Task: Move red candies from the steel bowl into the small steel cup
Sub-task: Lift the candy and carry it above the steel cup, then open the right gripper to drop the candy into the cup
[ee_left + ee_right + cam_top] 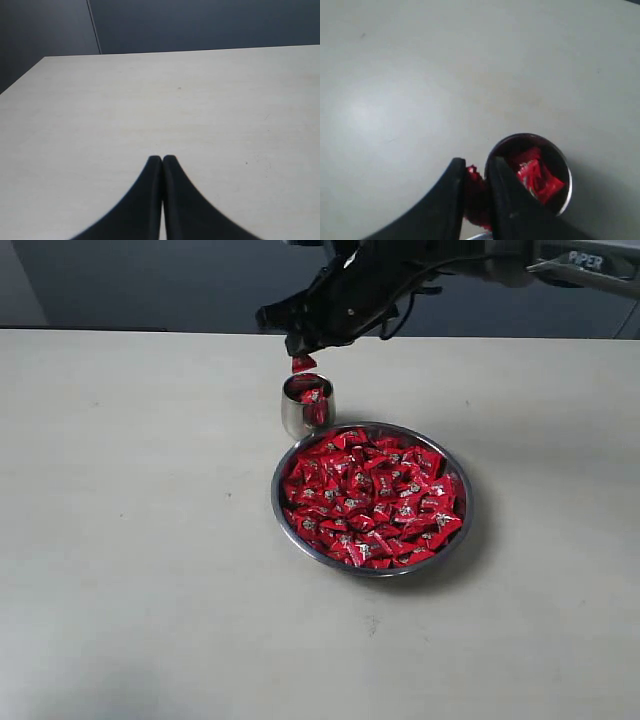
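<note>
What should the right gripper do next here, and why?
Probably open and drop: the right gripper pinches a red candy just above the small steel cup, which already holds a few.

Exterior view: pale lettering on the grey link of the right arm, at the upper right edge of the picture, reads "PIPER"; the letters are small and a little soft but legible. The red candies heaped in the steel bowl each carry a small white or silver mark, too small to read as text or logo. Right wrist view: the candies inside the small steel cup show white print on their wrappers, blurred and unreadable. Left wrist view: nothing legible.
</note>
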`<state>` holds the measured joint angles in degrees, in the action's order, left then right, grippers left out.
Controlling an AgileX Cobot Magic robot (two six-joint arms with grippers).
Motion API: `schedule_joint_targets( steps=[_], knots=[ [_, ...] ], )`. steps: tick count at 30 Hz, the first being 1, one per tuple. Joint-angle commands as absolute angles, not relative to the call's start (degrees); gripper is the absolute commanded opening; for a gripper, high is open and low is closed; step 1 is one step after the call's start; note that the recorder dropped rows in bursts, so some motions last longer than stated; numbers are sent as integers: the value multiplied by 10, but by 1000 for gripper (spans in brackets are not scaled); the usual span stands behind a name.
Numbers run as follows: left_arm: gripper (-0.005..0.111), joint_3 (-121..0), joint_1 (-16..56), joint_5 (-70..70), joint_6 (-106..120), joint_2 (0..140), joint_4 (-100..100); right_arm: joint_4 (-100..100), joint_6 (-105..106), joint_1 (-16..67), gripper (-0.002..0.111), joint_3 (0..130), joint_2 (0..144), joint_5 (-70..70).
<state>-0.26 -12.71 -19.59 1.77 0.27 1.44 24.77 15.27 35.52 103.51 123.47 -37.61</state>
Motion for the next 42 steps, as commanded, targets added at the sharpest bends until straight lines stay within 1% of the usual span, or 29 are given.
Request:
schedule_joint_targets(
  steps=[1,4,13,37,38,40,41,42],
  knots=[
    [0,0,-124,-191,17,0,16,232,153,364,16,1060,1254,-356],
    [0,0,-124,-191,17,0,16,194,118,364,16,1066,1266,-343],
    [0,0,-124,-191,17,0,16,182,118,367,16,1066,1289,-326],
    [0,0,-124,-191,17,0,16,136,91,367,16,1066,1289,-304],
    [0,0,-124,-191,17,0,16,136,91,367,17,1066,1289,-304],
    [0,0,-124,-191,17,0,16,145,92,367,30,1066,1289,-304],
    [0,0,-124,-191,17,0,16,148,92,367,42,1066,1289,-307],
    [0,0,-124,-191,17,0,16,148,92,367,46,1066,1289,-307]
  ],
)
